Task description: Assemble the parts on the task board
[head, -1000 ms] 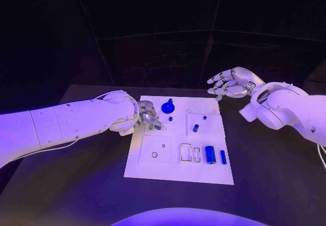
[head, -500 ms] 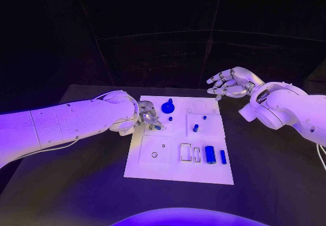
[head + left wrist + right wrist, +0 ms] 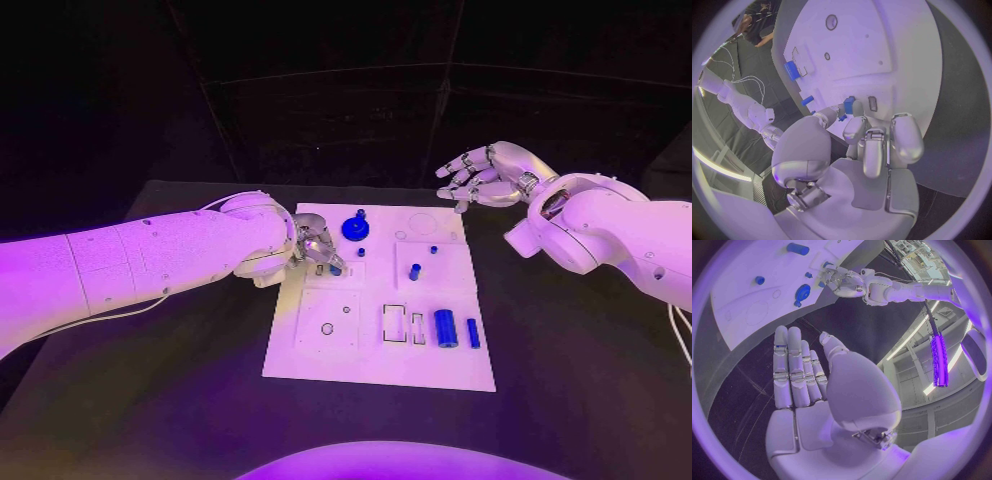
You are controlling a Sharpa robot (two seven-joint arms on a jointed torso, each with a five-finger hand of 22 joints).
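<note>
- Left hand (image 3: 312,250) pinches a small blue part (image 3: 849,106) at its fingertips, low over the board (image 3: 378,350) near its left edge.
- Right hand (image 3: 488,175) hangs past the board's far right corner, fingers side by side, holding nothing.
- Advice: line the part up over its slot, press straight down, let go only once seated.

Left arm (image 3: 144,262) reaches in low, wrist bent, left hand (image 3: 315,250) fingers curled down and pinching a small blue part (image 3: 849,106) at the fingertips (image 3: 856,125), thumb closing in from the side. Right arm (image 3: 613,235) elbow out, forearm raised; right hand (image 3: 488,174) hangs in the air, palm turned down and inward, fingers (image 3: 792,365) straight, side by side, thumb apart, holding nothing.
</note>
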